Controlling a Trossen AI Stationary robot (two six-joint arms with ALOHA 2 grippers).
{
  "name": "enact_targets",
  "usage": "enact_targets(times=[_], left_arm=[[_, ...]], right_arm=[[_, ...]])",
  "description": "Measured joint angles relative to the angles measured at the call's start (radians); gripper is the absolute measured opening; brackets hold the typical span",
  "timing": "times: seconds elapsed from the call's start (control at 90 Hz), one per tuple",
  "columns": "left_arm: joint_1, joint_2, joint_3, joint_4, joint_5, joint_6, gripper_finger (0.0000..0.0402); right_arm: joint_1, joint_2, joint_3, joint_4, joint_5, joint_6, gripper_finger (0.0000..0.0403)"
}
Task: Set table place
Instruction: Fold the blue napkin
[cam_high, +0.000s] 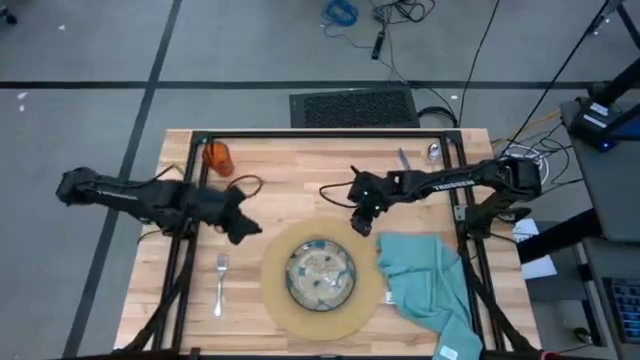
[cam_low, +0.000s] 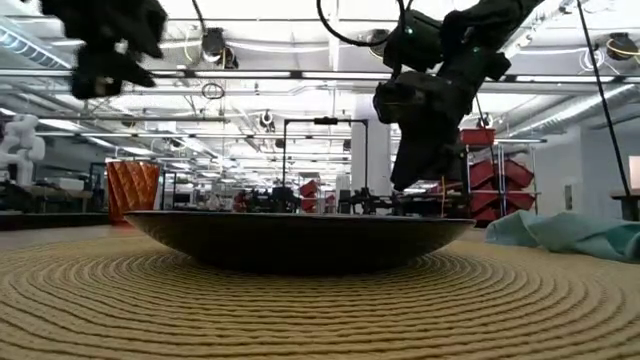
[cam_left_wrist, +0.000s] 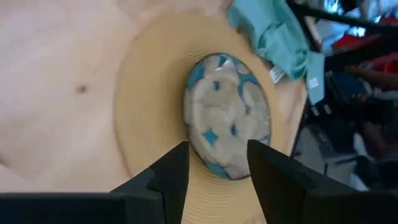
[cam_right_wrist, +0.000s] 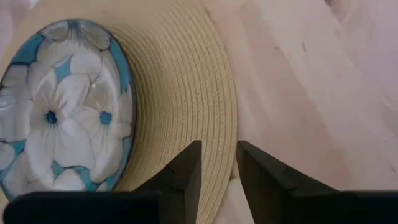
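Table (cam_high: 300, 170): round woven mat (cam_high: 275, 300) near front edge, floral plate (cam_high: 320, 272) centred on it. Fork (cam_high: 220, 283) left of mat; crumpled teal napkin (cam_high: 425, 280) right; orange cup (cam_high: 217, 157) back left. Left gripper (cam_high: 243, 228) and right gripper (cam_high: 364, 226) hover beside the mat, jaws narrowly parted, empty.

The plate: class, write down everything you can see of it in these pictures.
The plate is round and shallow, glazed pale grey-white with a blue flower pattern and blue rim, and looks ceramic. From the side its underside looks dark. It lies flat, upright and empty at the middle of the round woven mat, touching only the mat. The fork and the teal napkin lie apart from it on either side.
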Motion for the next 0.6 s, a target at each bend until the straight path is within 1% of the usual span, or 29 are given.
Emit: enact_targets(times=[0.056,0.111,0.211,0.3,0.4,0.511,0.6], left_arm=[[-0.076,0.001,0.0,0.0,-0.102,-0.038,0.0145],[-0.133,0.013,0.0,0.004,-0.179,-0.061,0.0145],[-0.189,0.073,0.0,0.048,-0.231,-0.072,0.0145],[-0.205,0.14,0.0,0.085,-0.248,-0.049,0.0145],[-0.209,0.216,-0.001,0.145,-0.252,0.014,0.0145],[-0.191,0.298,-0.001,0.295,-0.243,0.168,0.0145],[-0.155,0.357,-0.001,0.472,-0.164,0.318,0.0145]], right_arm=[[0.002,-0.004,0.0,-0.061,0.021,0.029,0.0093],[0.011,-0.014,0.0,-0.148,0.035,0.07,0.0093],[0.062,-0.051,0.0,-0.306,0.066,0.16,0.0093],[0.136,-0.102,0.0,-0.402,0.078,0.253,0.0093],[0.25,-0.174,0.0,-0.45,0.097,0.397,0.0093],[0.412,-0.245,0.0,-0.476,0.132,0.597,0.0093],[0.552,-0.275,0.0,-0.464,0.139,0.765,0.0093]])
